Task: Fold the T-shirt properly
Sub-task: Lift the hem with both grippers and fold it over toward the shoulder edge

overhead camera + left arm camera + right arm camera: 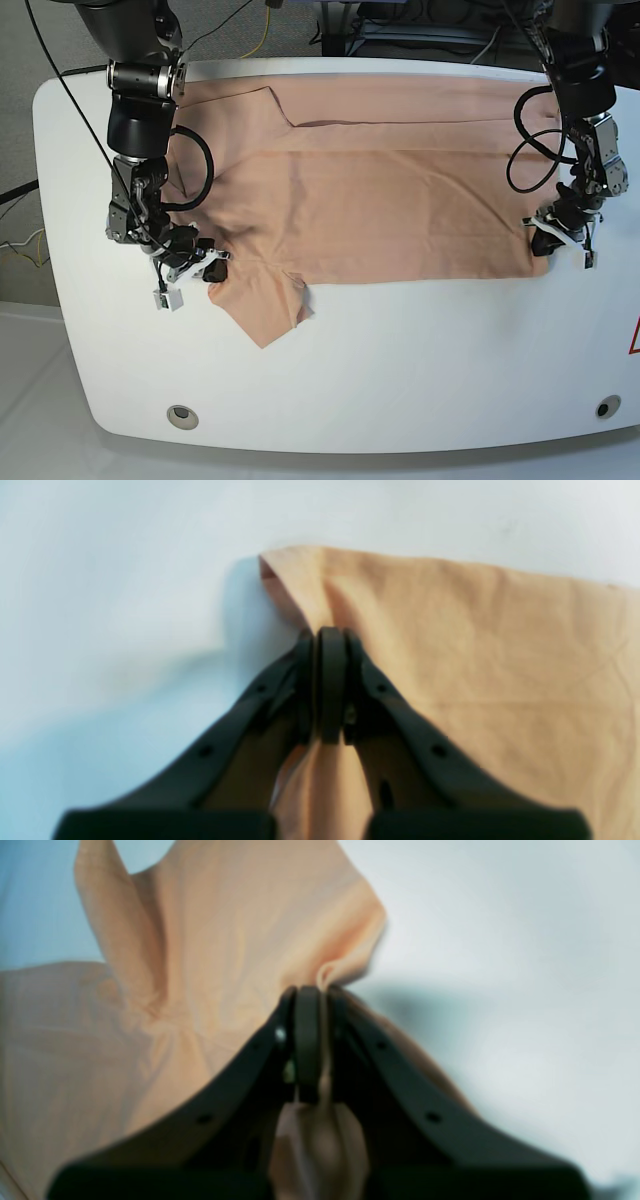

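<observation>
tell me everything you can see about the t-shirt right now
The T-shirt is plain peach cloth, no print, lightly wrinkled, spread lengthwise across the white table. Its far long side looks folded over onto the body. One short sleeve sticks out toward the table's near edge. The right gripper is shut on cloth beside that sleeve, lifting a small peak. The left gripper is shut on a corner at the opposite end. The rest lies flat.
</observation>
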Robot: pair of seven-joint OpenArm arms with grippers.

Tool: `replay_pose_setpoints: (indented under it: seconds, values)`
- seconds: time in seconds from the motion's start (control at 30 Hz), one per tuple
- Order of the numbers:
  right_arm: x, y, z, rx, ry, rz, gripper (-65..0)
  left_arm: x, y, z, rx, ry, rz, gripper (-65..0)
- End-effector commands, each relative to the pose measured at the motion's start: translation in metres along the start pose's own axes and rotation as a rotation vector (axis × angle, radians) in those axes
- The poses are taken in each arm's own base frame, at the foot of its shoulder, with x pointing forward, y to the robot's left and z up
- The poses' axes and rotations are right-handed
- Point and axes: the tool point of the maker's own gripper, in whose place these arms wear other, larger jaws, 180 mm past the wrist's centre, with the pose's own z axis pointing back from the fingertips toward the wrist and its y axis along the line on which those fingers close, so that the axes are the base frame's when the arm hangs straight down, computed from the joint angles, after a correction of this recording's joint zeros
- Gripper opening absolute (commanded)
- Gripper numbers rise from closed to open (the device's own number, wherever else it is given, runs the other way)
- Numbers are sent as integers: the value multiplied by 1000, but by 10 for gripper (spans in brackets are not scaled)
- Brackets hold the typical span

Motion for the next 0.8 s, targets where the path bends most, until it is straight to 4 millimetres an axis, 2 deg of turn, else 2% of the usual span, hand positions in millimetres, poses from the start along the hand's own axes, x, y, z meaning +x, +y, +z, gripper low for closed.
replay_pose_setpoints:
  seconds: [0.0,0.07,0.37,0.43,0.6,0.77]
  values:
    - [20,-2,4,-11,-29,30,-611,14,1,0,-5,-24,-19,-650]
    - [22,-1,4,-8,-33,28,-620,13,3,0,-2,-22,-12,-643]
    - [28,3,3,2,-40,27,-650,17,3,0,-1,-29,-2,-534]
    - [32,5,3,6,-45,27,-647,19,9,2,19,-34,-3,-539]
    - [36,5,3,5,-47,30,-650,19,10,3,26,-22,-6,-641]
    - [29,4,3,5,-23,26,-650,20,3,5,14,18,-39,-650]
